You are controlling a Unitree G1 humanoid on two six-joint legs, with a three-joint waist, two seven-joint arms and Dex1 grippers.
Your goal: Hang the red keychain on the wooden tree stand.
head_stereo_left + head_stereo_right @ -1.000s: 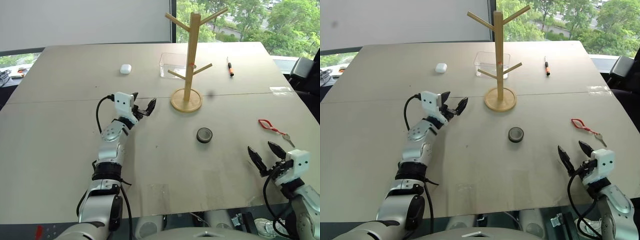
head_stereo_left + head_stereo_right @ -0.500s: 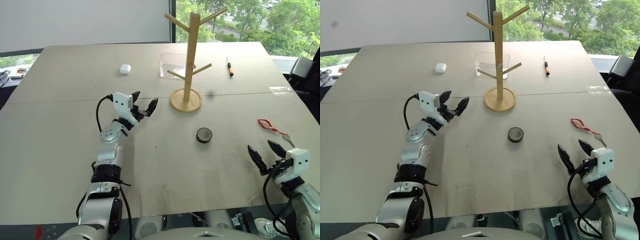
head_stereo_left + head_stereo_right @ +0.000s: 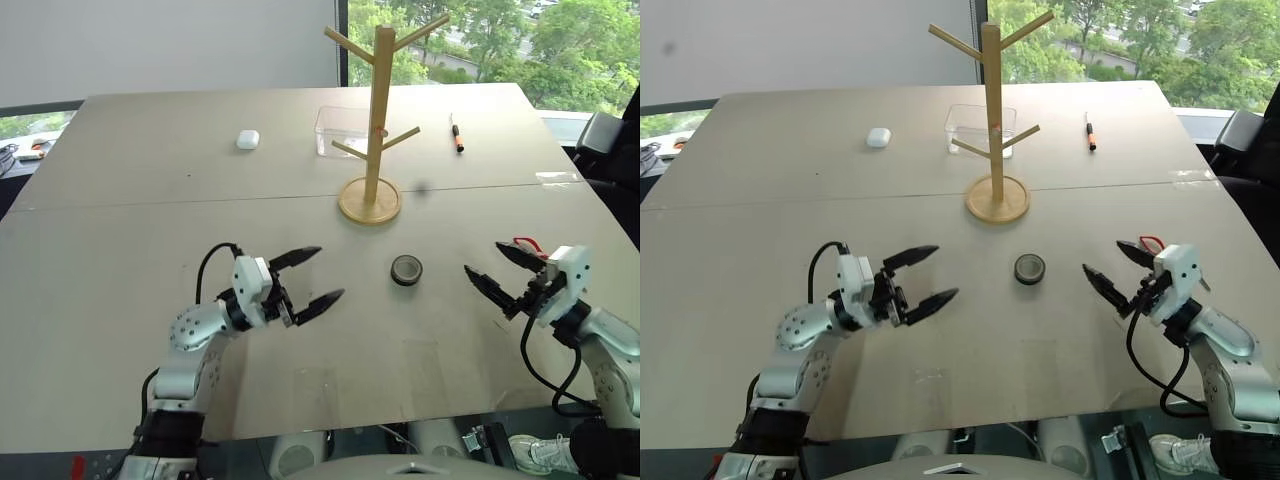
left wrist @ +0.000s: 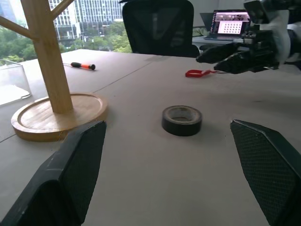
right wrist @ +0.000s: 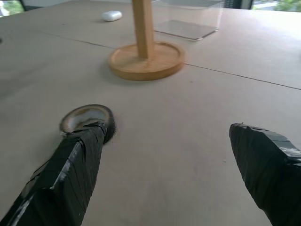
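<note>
Nowhere legible writing: black tape roll [image 3: 407,269] unmarked.

A pale wooden table [image 3: 150,230] stands before windows [image 3: 480,35] showing green trees.

One stand [image 3: 372,140], keychain [image 4: 198,73], screwdriver [image 3: 457,135], tape roll [image 3: 407,269], box [image 3: 343,131].

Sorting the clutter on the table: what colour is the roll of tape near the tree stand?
Black; the roll of tape shows best in the left wrist view.
</note>
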